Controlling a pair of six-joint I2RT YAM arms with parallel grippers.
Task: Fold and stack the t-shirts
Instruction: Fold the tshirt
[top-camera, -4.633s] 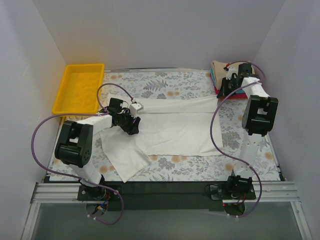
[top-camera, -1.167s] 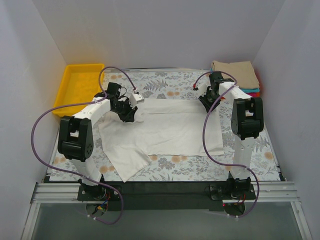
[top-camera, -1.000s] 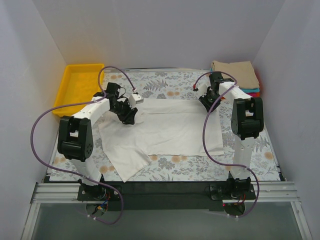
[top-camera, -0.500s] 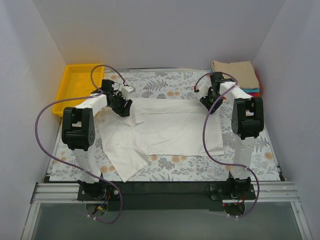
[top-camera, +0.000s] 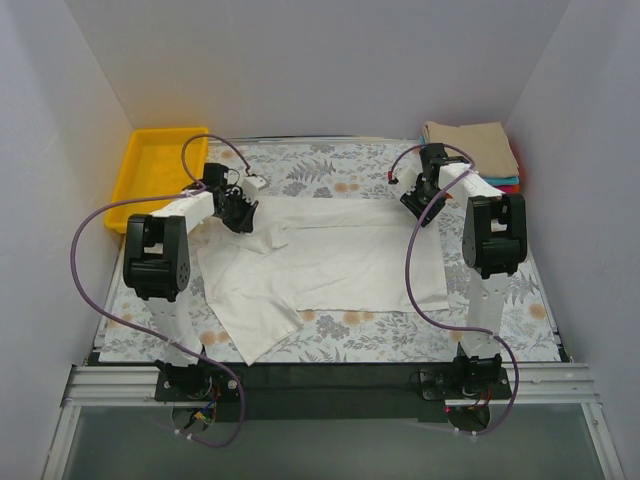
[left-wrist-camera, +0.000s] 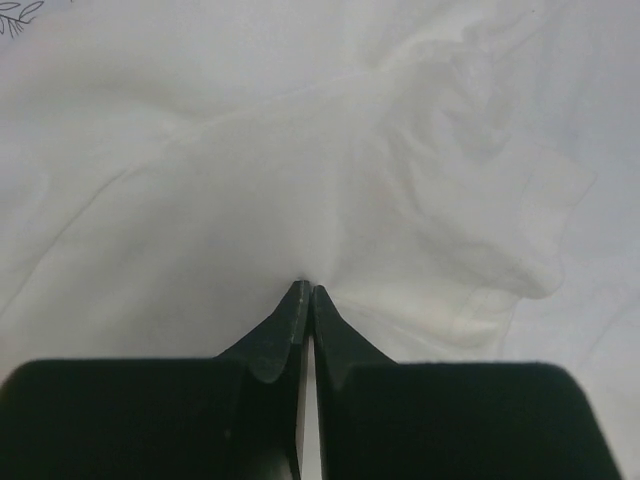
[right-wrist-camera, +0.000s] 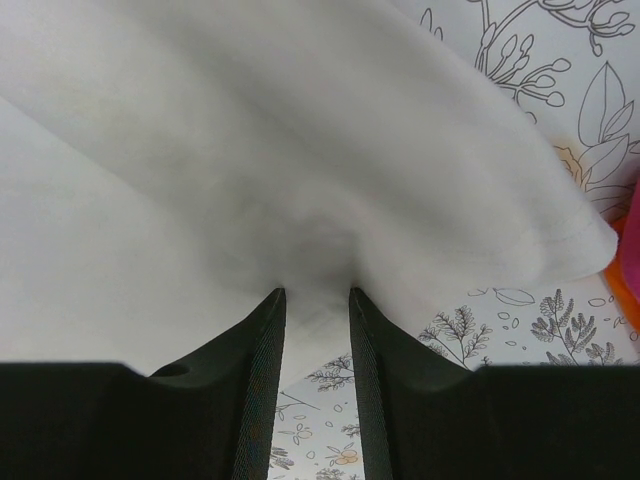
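Note:
The white t-shirt lies spread on the floral table cover, one sleeve flap hanging toward the near left. My left gripper is at its back left part. In the left wrist view it is shut on a pinch of the white cloth. My right gripper is at the shirt's back right corner. In the right wrist view its jaws stand a little apart, at the edge of the cloth. A folded tan shirt tops a stack at the back right, with teal and red edges below it.
A yellow tray stands at the back left corner. White walls close in the table on three sides. The floral table cover shows behind the shirt and along the near edge. Purple cables loop above both arms.
My left gripper has moved back and to the left. The right gripper has moved toward the front, come down and turned.

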